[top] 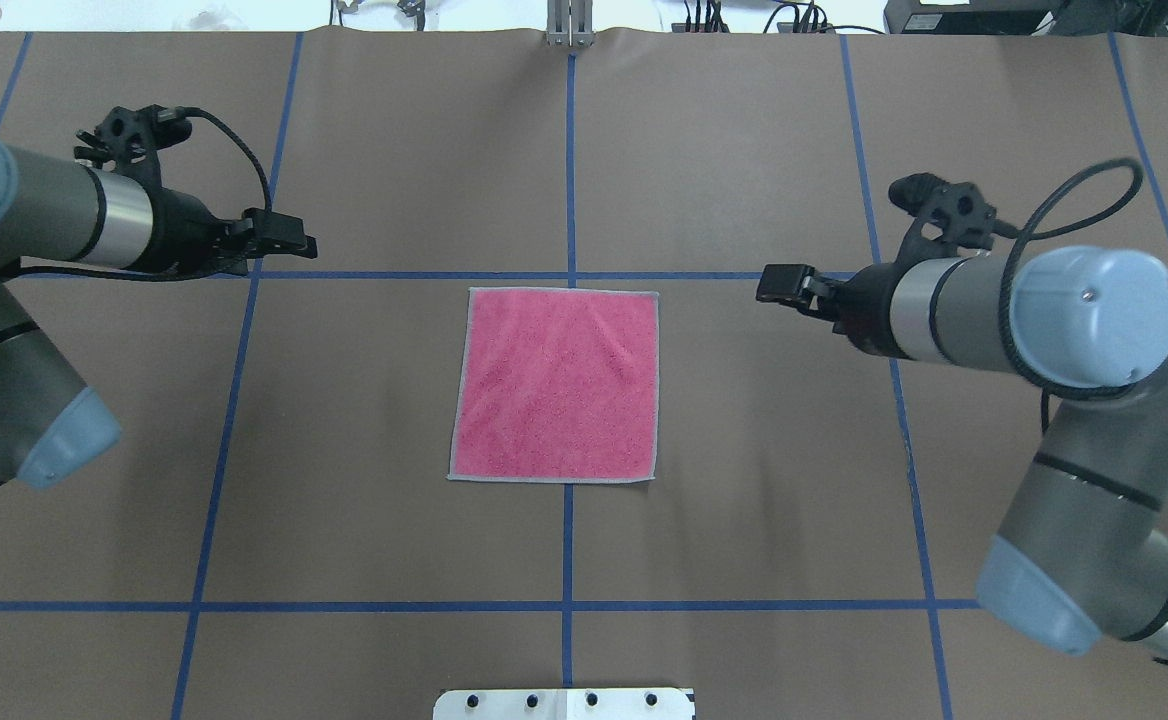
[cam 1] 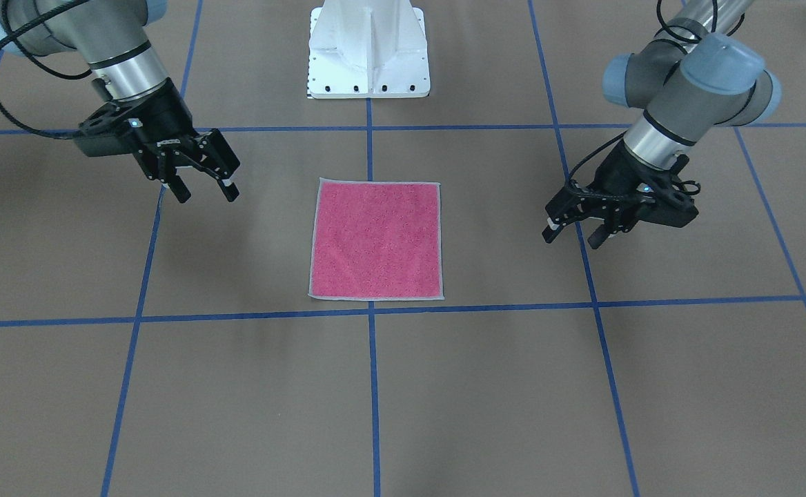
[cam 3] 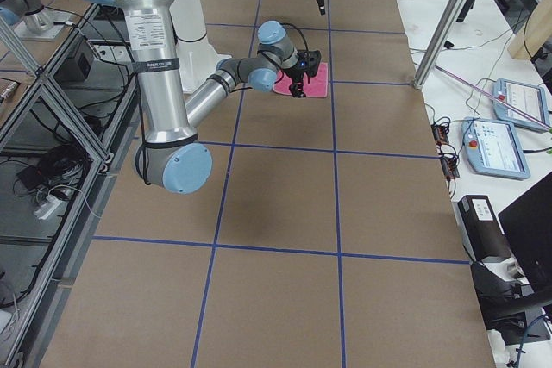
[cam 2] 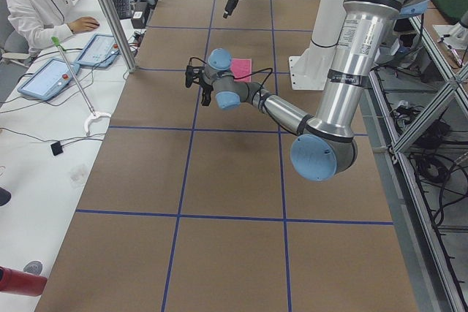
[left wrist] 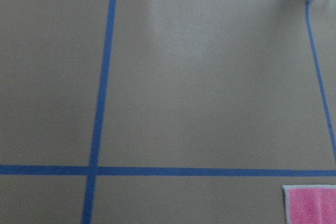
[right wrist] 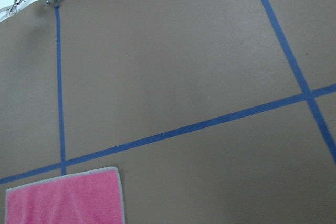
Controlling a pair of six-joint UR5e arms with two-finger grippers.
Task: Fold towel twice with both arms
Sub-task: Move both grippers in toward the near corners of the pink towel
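Blue tape lines [cam 1: 373,386] divide the brown table [cam 1: 237,386] into large squares, and a white bolted pedestal [cam 1: 368,52] stands at the robot's edge of it. The towel [cam 1: 375,239] lies flat and unfolded in the middle of the table, pink face up, its light grey hem showing on all four sides. It sits across the centre tape line, with its far edge from the robot just short of a cross line.

The towel lies between the two grippers, well apart from each. The left gripper [cam 1: 572,237] hangs above the table off the towel's left side, tilted down and inward. Its fingers are spread with nothing between them, and it touches nothing. The right gripper [cam 1: 206,195] hangs off the right side in mirrored pose, fingers likewise spread and empty, clear of the cloth and the table.

The left wrist camera catches only one corner of the towel at the bottom of its view, the right wrist camera two, the rest being bare table and tape.

Lettering runs down the upright tube of the left arm [cam 2: 358,34] and of the right arm [cam 3: 148,40], too small to read. An operator [cam 2: 36,5] in a white hoodie sits at a side desk beyond the table.
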